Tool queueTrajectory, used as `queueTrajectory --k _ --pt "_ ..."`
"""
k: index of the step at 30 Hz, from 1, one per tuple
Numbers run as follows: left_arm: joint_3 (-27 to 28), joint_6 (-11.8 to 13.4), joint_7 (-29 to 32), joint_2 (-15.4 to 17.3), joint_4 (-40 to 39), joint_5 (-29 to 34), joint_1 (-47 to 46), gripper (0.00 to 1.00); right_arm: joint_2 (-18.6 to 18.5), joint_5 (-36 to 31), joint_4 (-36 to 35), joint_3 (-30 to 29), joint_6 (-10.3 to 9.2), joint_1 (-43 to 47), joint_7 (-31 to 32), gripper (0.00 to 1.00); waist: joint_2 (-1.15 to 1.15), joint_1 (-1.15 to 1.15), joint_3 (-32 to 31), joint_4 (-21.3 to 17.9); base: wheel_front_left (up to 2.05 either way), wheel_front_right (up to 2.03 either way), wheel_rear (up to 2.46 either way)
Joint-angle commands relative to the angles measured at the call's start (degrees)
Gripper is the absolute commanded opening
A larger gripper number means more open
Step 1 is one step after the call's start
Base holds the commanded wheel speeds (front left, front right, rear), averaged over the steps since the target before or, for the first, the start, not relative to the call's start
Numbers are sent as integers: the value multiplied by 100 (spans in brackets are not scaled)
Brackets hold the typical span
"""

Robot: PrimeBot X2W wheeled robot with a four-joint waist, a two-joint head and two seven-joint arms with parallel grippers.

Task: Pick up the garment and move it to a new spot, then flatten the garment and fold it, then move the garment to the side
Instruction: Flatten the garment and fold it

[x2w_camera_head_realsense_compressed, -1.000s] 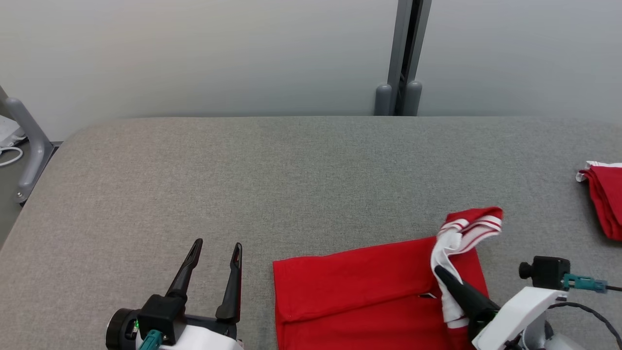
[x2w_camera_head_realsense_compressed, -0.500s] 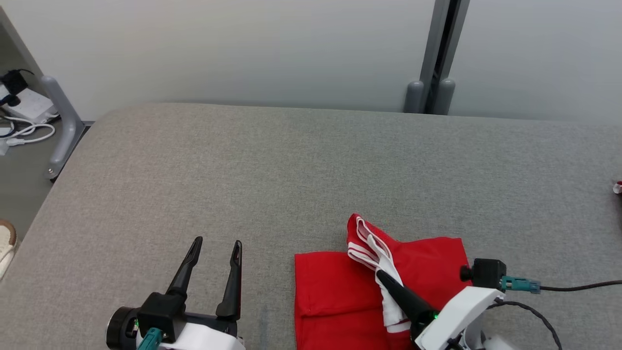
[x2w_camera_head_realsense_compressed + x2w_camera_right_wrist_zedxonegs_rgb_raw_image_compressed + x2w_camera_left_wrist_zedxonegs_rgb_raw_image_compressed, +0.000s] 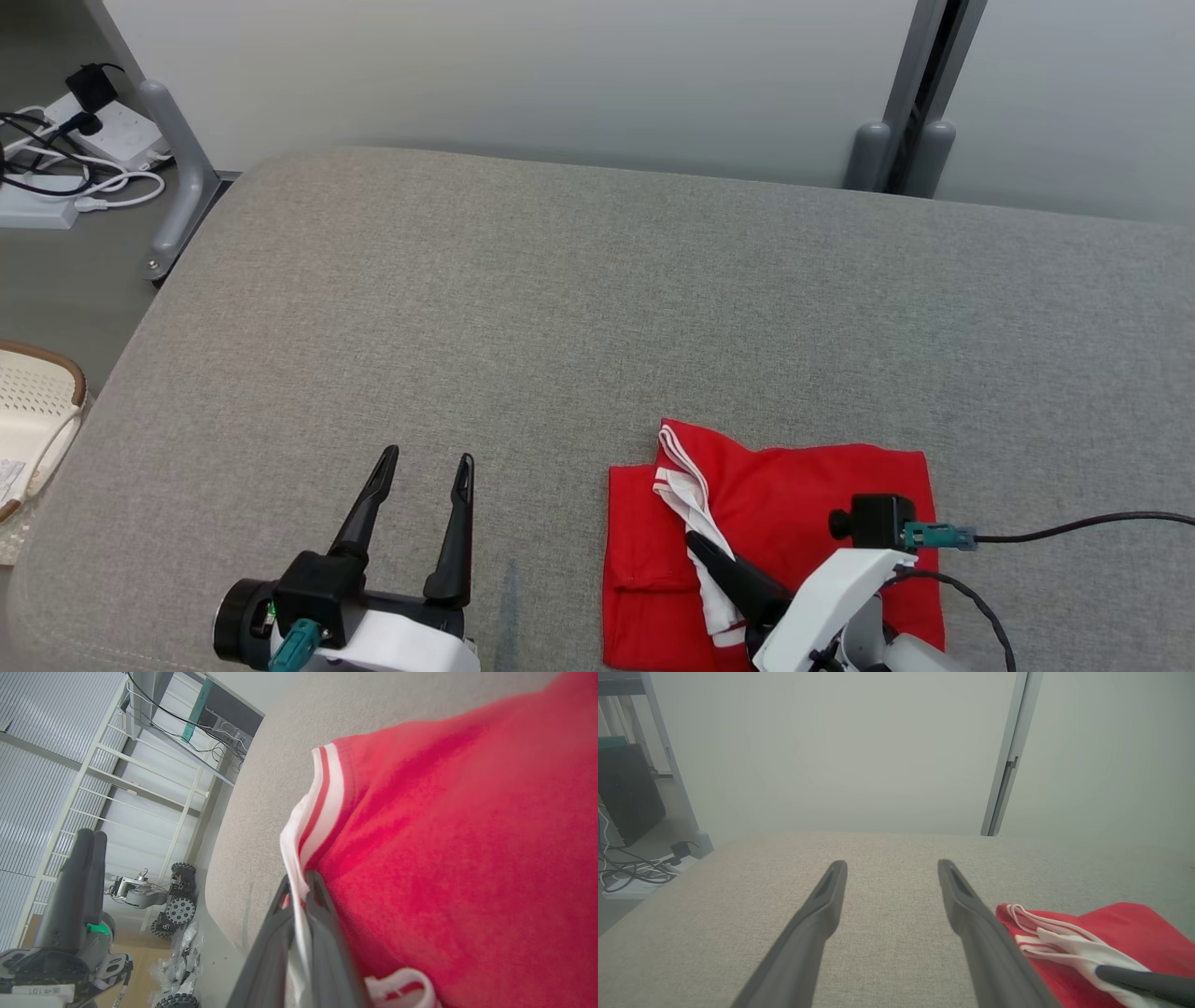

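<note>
**Right claw pinching the striped trim of the red garment**

The garment (image 3: 822,476) is lying on the grey cloth-covered table (image 3: 560,308), close to the near edge and right of the middle in the head view, directly ahead of the right arm. It is sitting as a compact, roughly square red packet with layers doubled over, so the folding seems to be largely done. The step in hand is probably still the folding.

The right claw (image 3: 698,541) is reaching in low from the near edge with its two dark fingers pressed together. The right wrist view is showing the white-and-red striped trim (image 3: 292,844) caught between them, running up out of the pinch. Gripping the trim is giving the claw a firm, thick edge to pull on, but it is also lifting that strip off the packet. The trim is standing up in a small ridge on the packet's left part while the rest is lying flat. Pulling from one edge alone could drag the top layer and open the folds.

The left claw (image 3: 428,455) is hovering over bare table well to the left of the garment. Its fingers are spread wide and holding nothing, and it appears to be parked clear of the right arm's work. In the left wrist view the red cloth is lying just beside its right-hand finger.
</note>
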Motion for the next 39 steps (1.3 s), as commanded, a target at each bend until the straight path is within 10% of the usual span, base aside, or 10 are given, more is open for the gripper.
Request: queueTrajectory --k 1,2,4,7,29,39 --pt "2 37 0 20 14 -33 -93 100 11 41 49 1 2 -57 -25 0 0 0 6 19 0 0 0" --pt "3 39 0 21 19 -36 -92 100 28 80 88 5 2 -51 -23 0 0 0 4 29 0 0 0" --pt "-3 41 0 20 22 -38 -98 100 72 124 137 26 2 -77 -43 65 0 0 11 42 0 0 0" --pt "-23 41 0 21 25 -61 -104 100 131 188 73 108 2 -90 1 100 0 0 13 55 0 0 0" --pt "-16 53 1 21 38 -51 -115 100 358 221 -4 731 2 -250 61 100 0 0 -31 44 0 0 0" --pt "135 -16 1 21 -107 62 -74 100 -621 -927 -253 500 2 -830 -1115 100 0 0 -283 -371 0 0 0"
